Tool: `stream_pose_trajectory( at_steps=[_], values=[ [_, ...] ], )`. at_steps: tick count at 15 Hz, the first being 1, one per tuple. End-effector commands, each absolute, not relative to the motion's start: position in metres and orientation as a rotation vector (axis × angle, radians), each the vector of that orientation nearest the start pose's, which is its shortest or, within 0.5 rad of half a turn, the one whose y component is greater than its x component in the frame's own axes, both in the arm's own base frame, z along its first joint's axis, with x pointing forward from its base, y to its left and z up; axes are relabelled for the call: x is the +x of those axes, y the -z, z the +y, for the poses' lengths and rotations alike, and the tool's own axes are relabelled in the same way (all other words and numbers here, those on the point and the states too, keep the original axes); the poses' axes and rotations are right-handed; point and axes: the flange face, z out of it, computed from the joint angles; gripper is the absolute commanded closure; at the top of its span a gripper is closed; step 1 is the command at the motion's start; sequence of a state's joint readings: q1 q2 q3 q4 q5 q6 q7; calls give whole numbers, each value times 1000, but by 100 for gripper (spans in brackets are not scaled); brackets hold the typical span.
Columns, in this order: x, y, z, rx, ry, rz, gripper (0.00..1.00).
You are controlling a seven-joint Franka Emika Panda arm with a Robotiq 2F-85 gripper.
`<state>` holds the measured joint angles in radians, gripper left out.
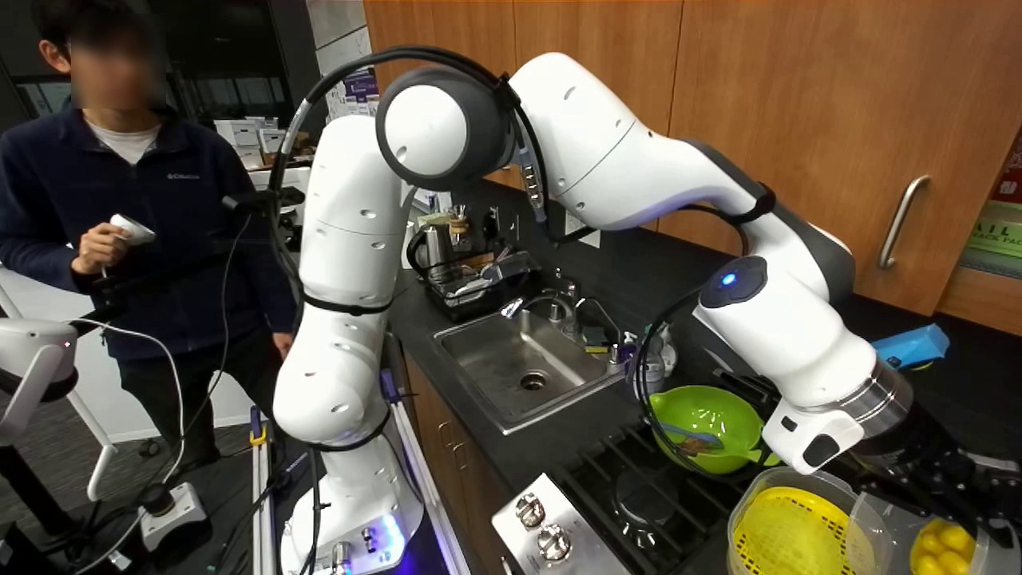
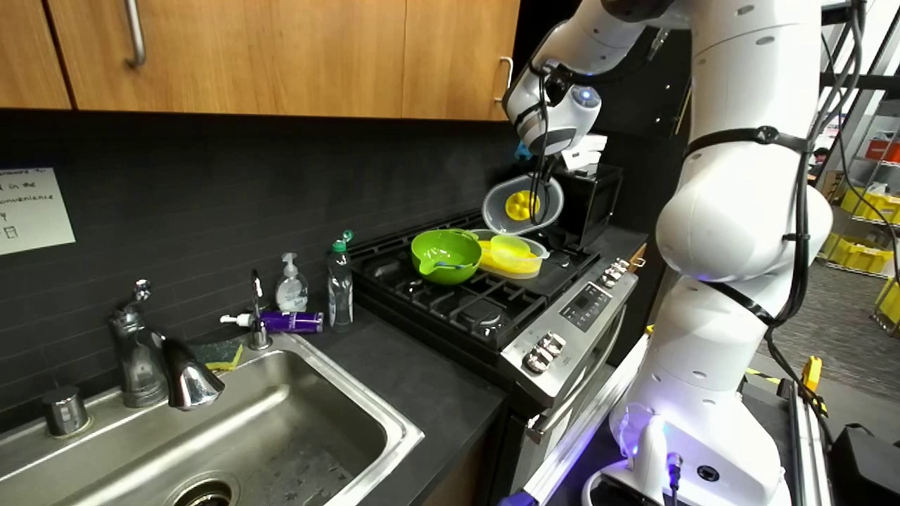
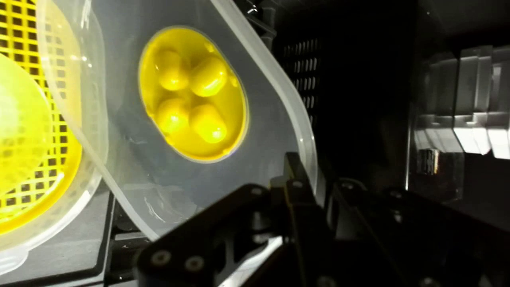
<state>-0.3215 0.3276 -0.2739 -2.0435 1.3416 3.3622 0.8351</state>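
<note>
My gripper [image 3: 311,175] is shut on the rim of a translucent grey plastic tub [image 3: 263,131]. The tub has a yellow oval piece [image 3: 193,93] with several rounded knobs in its middle. In both exterior views the tub [image 2: 500,211] [image 1: 898,527] is held tilted above the stove, beside the arm's wrist. My gripper [image 1: 994,495] is dark at the right edge of an exterior view. Beside and below the tub stands a clear container with a yellow perforated basket [image 1: 790,531] [image 3: 71,155]. A pale yellow cup [image 2: 510,247] [image 3: 20,123] sits on that basket.
A green bowl [image 1: 707,419] [image 2: 450,254] with a blue-handled utensil stands on the stove grates [image 2: 485,320]. A black oven-like box [image 2: 598,204] carries white items [image 2: 585,151]. A sink [image 1: 519,367], bottles [image 2: 340,284] and wooden cabinets [image 2: 239,56] are nearby. A person [image 1: 136,208] stands behind the arm.
</note>
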Motion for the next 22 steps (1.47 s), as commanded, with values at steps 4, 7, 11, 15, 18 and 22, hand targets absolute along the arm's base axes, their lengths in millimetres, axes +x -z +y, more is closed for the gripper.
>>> stream_pose_trajectory(
  at_steps=[4,7,11,15,18,22],
  values=[
    [415,-402,-422,-218,1235,2455,97],
    [401,-407,-436,-134,1250,2454,97],
    [379,-400,-451,-24,1232,2474,97],
    [373,-388,-458,18,1176,2491,97],
    [375,-375,-461,19,1114,2503,97],
    [378,-364,-468,-8,1053,2509,97]
  ],
)
